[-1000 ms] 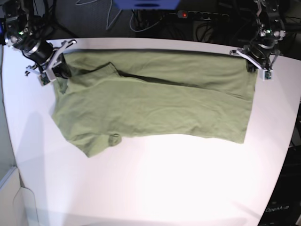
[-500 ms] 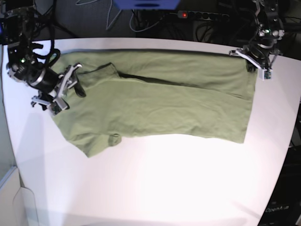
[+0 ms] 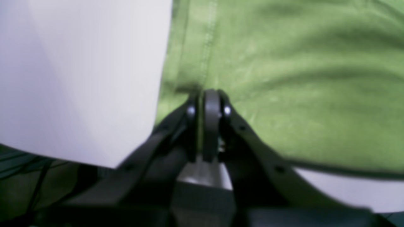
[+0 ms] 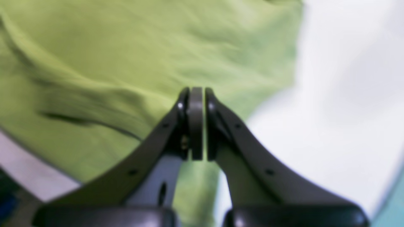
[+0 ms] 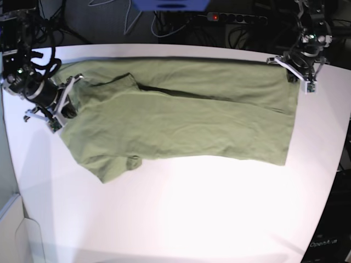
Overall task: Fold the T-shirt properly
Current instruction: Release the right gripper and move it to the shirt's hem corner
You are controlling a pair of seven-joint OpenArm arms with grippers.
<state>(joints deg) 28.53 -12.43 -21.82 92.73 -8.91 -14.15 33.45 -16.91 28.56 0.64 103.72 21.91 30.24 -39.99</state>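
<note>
White table [image 5: 181,213] holds the T-shirt [image 5: 186,118]; cables [image 5: 241,33] behind.

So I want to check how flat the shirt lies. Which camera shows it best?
The base view: the whole shirt lies spread on the table. The left wrist view shows only a hemmed edge, the right wrist view a blurred wrinkled patch.

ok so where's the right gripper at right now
In the base view, the right gripper sits at the table's left side, at the T-shirt's left edge.
</note>
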